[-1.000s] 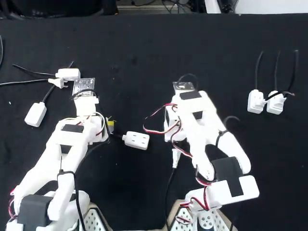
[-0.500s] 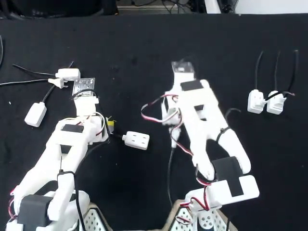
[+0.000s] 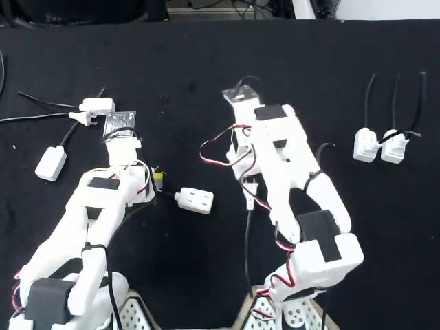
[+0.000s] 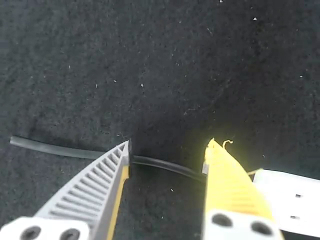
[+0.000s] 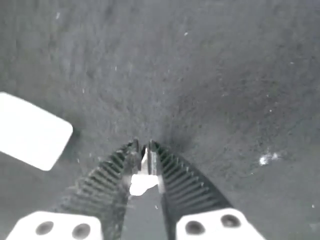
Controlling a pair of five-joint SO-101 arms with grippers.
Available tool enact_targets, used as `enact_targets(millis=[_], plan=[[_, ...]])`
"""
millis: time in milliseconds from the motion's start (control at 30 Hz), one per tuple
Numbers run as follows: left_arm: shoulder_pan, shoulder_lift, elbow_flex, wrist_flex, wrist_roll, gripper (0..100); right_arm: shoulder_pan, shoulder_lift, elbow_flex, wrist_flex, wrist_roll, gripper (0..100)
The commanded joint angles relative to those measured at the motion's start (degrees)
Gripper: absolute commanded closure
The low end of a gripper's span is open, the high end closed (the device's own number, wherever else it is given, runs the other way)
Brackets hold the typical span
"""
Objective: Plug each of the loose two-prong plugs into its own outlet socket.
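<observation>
We had the right claw [image 5: 143, 147] pinched on a plug [image 5: 142, 184], left claw [image 4: 167, 150] open astride a cable [image 4: 165, 167]; it needed to meet the socket [image 4: 287, 200] squarely.

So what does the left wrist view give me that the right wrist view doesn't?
Left wrist only: the left gripper open, its fingers either side of a black cable, and the slotted corner of an outlet socket beside the yellow finger. Right wrist only: the right gripper shut on a small white piece, with a plain white block lying apart from it. Shared: the black cloth; whether the two white bodies are one thing, I cannot tell.
</observation>
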Motion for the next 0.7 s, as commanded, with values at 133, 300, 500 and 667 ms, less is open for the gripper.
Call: enact_targets(millis=[133,300,500,667], plan=[[-0.13,-0.26,-0.22,-0.70,0.00,76,-0.09,-8.92,0.48,6.33,5.01,93.0],[-0.13,-0.26,-0.22,-0.70,0.00,76,0.18,-11.82,7.60,2.46,5.89,83.7],[-0.13,-0.26,-0.22,-0.70,0.00,76,-0.18,-12.26,13.32,0.88,10.02,86.1],[-0.13,-0.26,-0.22,-0.70,0.00,76,0.09,-12.09,18.77,-10.02,9.67,86.1]])
